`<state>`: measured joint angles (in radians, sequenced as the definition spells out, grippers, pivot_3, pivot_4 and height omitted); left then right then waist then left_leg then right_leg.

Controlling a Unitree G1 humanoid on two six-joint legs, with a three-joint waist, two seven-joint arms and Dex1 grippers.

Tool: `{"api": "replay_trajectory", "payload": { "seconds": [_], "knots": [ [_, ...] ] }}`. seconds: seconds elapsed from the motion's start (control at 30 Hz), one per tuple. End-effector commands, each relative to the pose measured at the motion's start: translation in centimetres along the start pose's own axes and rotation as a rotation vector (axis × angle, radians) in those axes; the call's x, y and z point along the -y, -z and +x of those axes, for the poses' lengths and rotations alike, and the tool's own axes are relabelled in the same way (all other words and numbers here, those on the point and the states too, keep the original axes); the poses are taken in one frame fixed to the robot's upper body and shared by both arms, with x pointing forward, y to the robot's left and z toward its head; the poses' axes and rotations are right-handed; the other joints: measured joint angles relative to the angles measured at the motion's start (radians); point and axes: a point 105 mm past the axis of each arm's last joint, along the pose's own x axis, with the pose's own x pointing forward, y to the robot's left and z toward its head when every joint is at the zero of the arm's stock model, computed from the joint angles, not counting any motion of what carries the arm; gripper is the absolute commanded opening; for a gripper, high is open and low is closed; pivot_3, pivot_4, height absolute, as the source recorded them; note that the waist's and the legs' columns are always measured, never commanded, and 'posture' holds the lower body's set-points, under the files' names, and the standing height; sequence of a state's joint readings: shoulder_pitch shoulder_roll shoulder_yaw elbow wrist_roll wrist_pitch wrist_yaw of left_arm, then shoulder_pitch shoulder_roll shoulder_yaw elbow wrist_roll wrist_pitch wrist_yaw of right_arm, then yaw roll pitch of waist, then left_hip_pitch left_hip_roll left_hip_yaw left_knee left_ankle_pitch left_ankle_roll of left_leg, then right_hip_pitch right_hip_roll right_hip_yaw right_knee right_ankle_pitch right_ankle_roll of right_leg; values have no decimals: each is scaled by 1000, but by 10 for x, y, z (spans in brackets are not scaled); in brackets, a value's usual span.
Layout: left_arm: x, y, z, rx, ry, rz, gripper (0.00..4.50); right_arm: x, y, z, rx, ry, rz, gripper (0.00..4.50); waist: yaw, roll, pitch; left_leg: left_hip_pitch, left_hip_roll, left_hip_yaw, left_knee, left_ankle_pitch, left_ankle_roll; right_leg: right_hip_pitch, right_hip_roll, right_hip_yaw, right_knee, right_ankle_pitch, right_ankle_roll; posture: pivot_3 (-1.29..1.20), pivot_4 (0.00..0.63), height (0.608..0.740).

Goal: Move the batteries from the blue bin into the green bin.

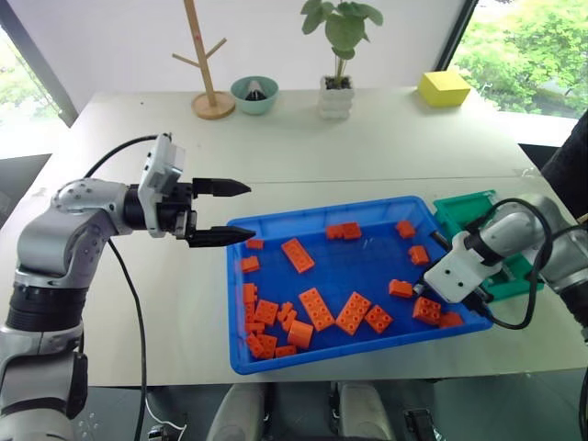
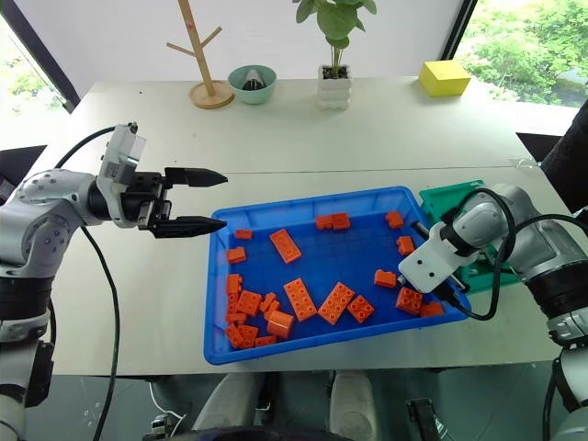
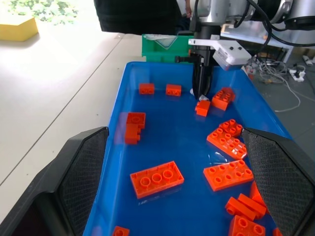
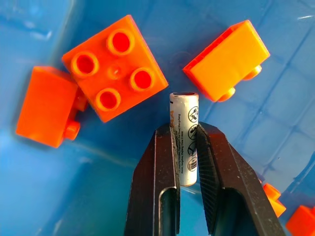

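The blue bin (image 1: 303, 215) lies on the white table in front of me, and the green bin (image 1: 464, 209) stands against its right end. My right gripper (image 4: 185, 130) points down into the blue bin's right part and is shut on a silver-white battery (image 4: 184, 110), which lies on the bin floor between two orange bricks. In the left wrist view the right gripper (image 3: 201, 96) stands upright over that spot. My left gripper (image 1: 250, 210) is open and holds nothing. It hovers level just outside the bin's left wall, pointing right.
Several orange bricks (image 1: 315, 308) are scattered over the blue bin's floor, thickest at its near left corner. Along the table's far edge stand a wooden branch stand (image 1: 212, 103), a teal bowl (image 1: 254, 95), a potted plant (image 1: 336, 92) and a yellow block (image 1: 444, 88).
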<state>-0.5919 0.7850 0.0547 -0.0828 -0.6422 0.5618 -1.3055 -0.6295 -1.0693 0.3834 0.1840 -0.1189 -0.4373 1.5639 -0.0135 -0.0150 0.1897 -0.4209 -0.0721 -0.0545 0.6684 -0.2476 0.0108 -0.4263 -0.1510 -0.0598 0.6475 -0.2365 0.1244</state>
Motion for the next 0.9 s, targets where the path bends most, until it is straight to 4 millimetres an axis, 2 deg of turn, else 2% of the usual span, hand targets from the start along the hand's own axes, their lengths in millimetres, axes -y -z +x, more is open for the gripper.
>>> {"api": "replay_trajectory", "payload": {
  "seconds": [0.03,0.13,0.23,0.3,0.47,0.57,0.73,0.77,0.9],
  "knots": [
    [3,-10,-1,15,7,43,4500,33,-31,-30,136,179,89,16,0,0,0,0,0,0,0,0,0,0,0,0,0,0,0,0,150,702],
    [3,-10,-1,16,8,44,4500,57,-45,-62,216,351,207,16,2,1,1,0,0,0,0,0,0,0,0,0,0,0,0,0,150,702],
    [3,-10,-2,17,8,45,4500,60,-34,-94,216,494,344,16,12,1,1,-1,0,-1,0,0,0,-1,-1,0,0,0,0,0,150,702],
    [2,-10,-2,18,8,45,4500,49,-20,-107,177,549,423,16,27,1,1,-2,0,-1,0,0,0,-1,-1,0,-2,0,0,0,150,702],
    [0,-9,-2,19,9,40,4500,2,28,-127,5,653,630,16,39,1,1,-4,-1,0,0,0,0,-1,-1,0,-3,0,0,0,150,702],
    [-2,-9,-2,19,12,38,4500,-18,41,-128,-29,702,722,16,33,1,1,-4,0,0,0,0,0,-1,-1,0,-2,0,0,0,150,702],
    [-4,-11,0,22,26,38,4500,-40,60,-117,-83,795,843,16,17,1,0,-2,0,1,0,0,0,-1,-1,0,-1,0,0,0,150,702],
    [-5,-12,0,23,27,38,4500,-44,65,-115,-104,811,861,1059,18,1,0,-2,0,1,0,0,0,-1,-1,1,-1,0,0,0,150,702],
    [-6,-13,0,26,32,37,4500,-51,78,-114,-132,906,936,2956,19,2,0,-2,0,1,0,0,0,-1,-1,1,-1,0,0,0,150,702]
  ]
}}
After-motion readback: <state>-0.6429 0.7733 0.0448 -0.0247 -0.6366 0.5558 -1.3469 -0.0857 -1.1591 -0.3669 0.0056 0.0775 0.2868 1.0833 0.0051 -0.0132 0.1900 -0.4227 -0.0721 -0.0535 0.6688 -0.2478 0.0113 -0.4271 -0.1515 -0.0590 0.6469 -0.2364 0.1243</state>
